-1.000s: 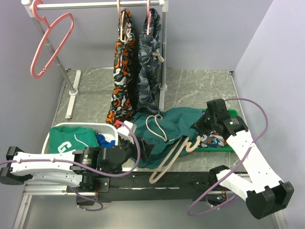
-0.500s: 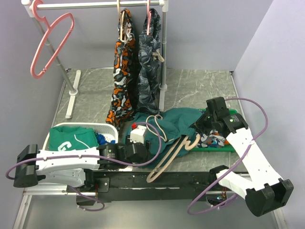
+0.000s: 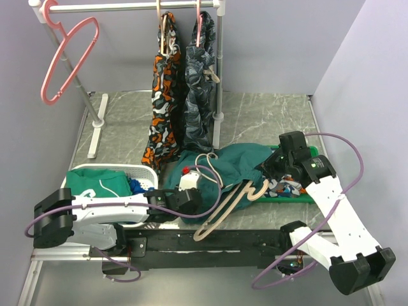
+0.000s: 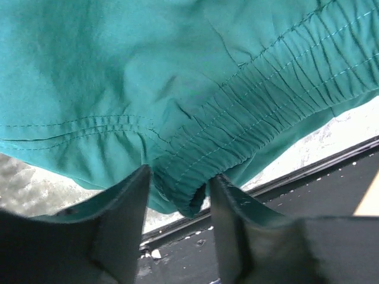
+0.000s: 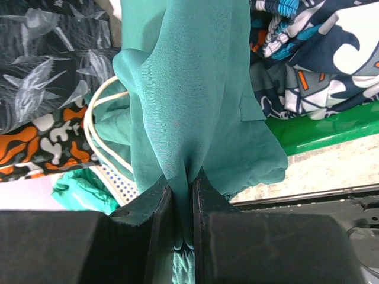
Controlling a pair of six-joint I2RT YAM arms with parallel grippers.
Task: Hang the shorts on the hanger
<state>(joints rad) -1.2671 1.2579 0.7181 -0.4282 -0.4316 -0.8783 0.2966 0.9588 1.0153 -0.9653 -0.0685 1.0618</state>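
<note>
The dark teal shorts (image 3: pixel 234 164) lie bunched on the table near the front middle, with a white drawstring on top. The tan hanger (image 3: pixel 220 211) lies partly over their front edge, its hook near the right gripper. My left gripper (image 3: pixel 195 196) is open at the shorts' left front edge. In the left wrist view (image 4: pixel 179 195) its fingers (image 4: pixel 121 219) straddle the elastic waistband (image 4: pixel 237 112) without closing on it. My right gripper (image 3: pixel 270 168) is shut on a fold of the shorts (image 5: pixel 177 89) at their right side, and the right wrist view (image 5: pixel 180 186) shows the fabric pinched between the jaws.
A white basket (image 3: pixel 148 171) with a brighter green lettered garment stands at the front left. A green tray (image 3: pixel 299 196) with patterned clothes lies under the right arm. Orange (image 3: pixel 164 108) and grey (image 3: pixel 199 95) camouflage shorts hang on the rack behind. A pink hanger (image 3: pixel 67 57) hangs at the far left.
My left arm has moved down to the shorts' front left edge. The tan hanger has shifted slightly. The right gripper has kept its hold.
</note>
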